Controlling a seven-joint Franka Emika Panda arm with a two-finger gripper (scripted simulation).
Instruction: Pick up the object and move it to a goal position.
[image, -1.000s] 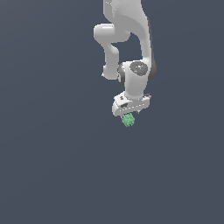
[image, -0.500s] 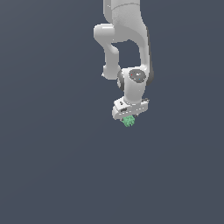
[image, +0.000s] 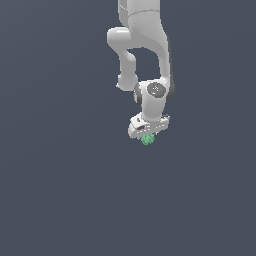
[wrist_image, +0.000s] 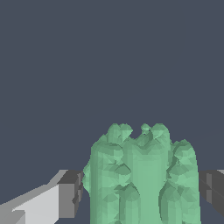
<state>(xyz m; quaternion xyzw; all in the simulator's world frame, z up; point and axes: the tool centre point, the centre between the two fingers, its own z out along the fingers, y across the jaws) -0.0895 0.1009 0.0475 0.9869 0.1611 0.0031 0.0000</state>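
The object is a small bright-green lumpy clump (image: 147, 139), held under the white arm's hand in the exterior view. In the wrist view the clump (wrist_image: 142, 175) fills the space between the two dark finger pads (wrist_image: 72, 192), which press on its sides. My gripper (image: 147, 138) is shut on the object, which still rests on the dark grey floor (image: 60, 200). The fingers are mostly hidden behind the hand in the exterior view.
The white arm (image: 142, 45) reaches down from the top of the exterior view. A plain dark grey surface lies all around, with no other objects or edges in view.
The hand at the green clump has moved a little downward in the exterior view, and the wrist has tilted slightly. The clump stays held.
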